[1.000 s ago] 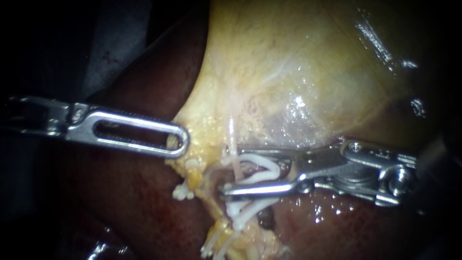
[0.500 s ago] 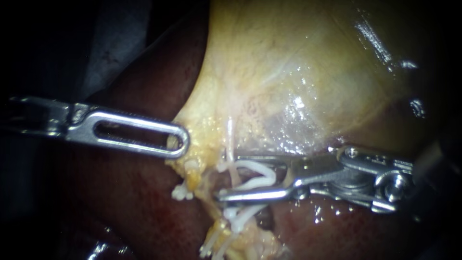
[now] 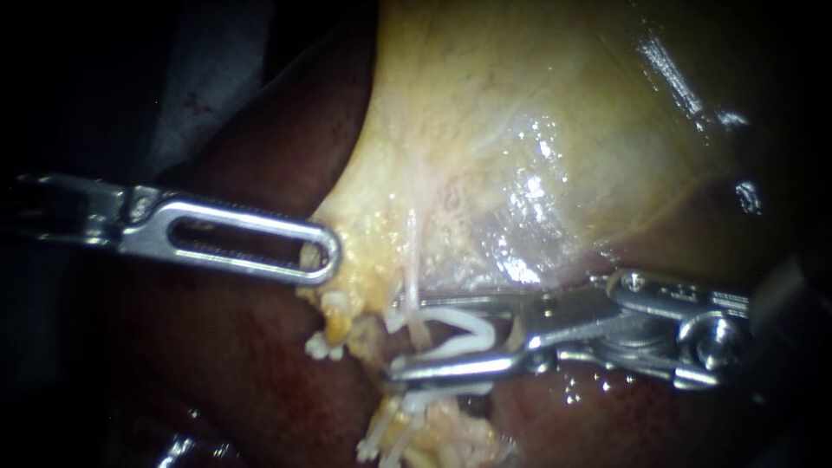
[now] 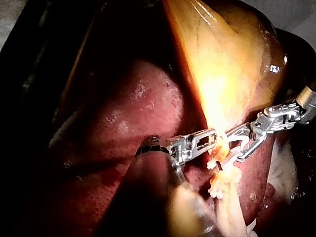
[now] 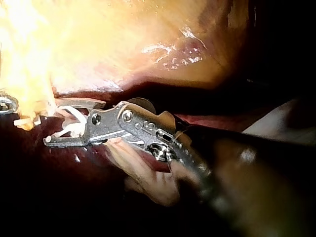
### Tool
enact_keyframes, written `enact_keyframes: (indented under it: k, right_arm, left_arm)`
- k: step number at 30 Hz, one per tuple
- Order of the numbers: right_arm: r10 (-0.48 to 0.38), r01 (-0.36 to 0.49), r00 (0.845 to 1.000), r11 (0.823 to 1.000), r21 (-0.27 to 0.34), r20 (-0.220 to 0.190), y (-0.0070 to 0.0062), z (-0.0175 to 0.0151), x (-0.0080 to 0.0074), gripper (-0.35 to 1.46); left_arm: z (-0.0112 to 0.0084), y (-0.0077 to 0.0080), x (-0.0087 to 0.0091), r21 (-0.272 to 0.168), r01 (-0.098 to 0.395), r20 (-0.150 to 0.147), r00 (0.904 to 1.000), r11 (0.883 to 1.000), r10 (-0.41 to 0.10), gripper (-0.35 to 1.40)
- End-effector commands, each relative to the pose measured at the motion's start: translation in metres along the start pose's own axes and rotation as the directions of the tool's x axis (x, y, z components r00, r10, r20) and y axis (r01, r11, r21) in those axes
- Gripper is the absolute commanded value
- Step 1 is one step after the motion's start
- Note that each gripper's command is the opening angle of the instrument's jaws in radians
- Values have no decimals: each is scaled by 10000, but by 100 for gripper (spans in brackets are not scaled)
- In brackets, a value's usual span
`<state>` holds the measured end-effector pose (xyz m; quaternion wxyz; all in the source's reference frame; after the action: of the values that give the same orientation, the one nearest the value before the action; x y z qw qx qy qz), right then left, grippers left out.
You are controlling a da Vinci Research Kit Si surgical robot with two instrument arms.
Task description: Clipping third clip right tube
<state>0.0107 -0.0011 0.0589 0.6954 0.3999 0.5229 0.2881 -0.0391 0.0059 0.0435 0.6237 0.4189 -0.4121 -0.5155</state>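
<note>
Item: right instrument, entering at lower right. Its jaws stand part-open and carry a white clip seated against both.

Hazard: the clip may close askew or trap neighbouring yellow tissue if the tips stop short of the tube's far side (clearance is hard to judge).

Right tube: a pale strand at centre frame, running down between the jaws into the clip's open mouth.

Left instrument, mid-left: jaws closed on the gallbladder edge.
</note>
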Motion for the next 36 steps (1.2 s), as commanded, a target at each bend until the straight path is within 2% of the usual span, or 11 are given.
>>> enact_keyframes:
  k: [1,19,22,25,31,36]
  right_arm:
    - [7,-7,10000,10000,-12,-3,2,0,-1,37]
    - [-23,23,10000,10000,-9,7,8,-1,-5,28]
    - [-26,26,10000,10000,-1,11,8,-3,-5,21]
    - [-31,31,10000,10000,-30,-9,7,-7,-7,-5]
    - [-36,34,9999,9998,-207,-130,18,-19,-9,-35]
    - [-74,72,9999,9998,-188,-110,22,-24,-14,-35]
  left_arm:
    - [0,0,0,2,-1,0,10000,10000,1,-35]
    - [0,0,0,1,0,1,10000,10000,0,-35]
    - [0,0,0,1,0,1,10000,10000,0,-35]
    - [0,0,0,1,0,1,10000,10000,0,-35]
    - [0,0,0,0,-1,1,10000,10000,1,-35]
    - [0,0,0,1,-1,1,10000,10000,1,-35]
